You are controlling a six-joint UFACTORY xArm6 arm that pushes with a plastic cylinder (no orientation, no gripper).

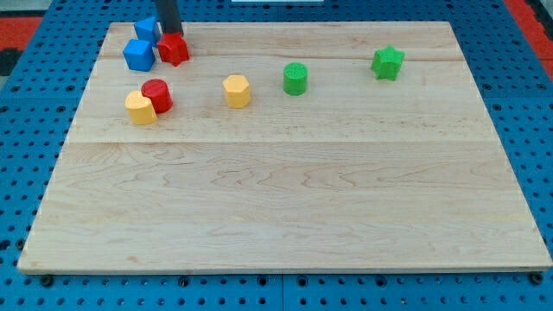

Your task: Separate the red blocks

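Note:
Two red blocks lie at the view's upper left. A red angular block point(174, 48) sits near the board's top edge, touching a blue block point(138, 54). A red cylinder point(158, 94) lies lower down, touching a yellow block point(139, 108) on its left. My tip point(168, 33) stands at the top edge of the red angular block, behind it, with a second blue block point(146, 28) left of the rod.
A yellow hexagonal block point(237, 90) lies right of the red cylinder. A green cylinder point(295, 78) and a green star block point(388, 62) lie further right. The wooden board point(285, 199) rests on a blue pegboard surface.

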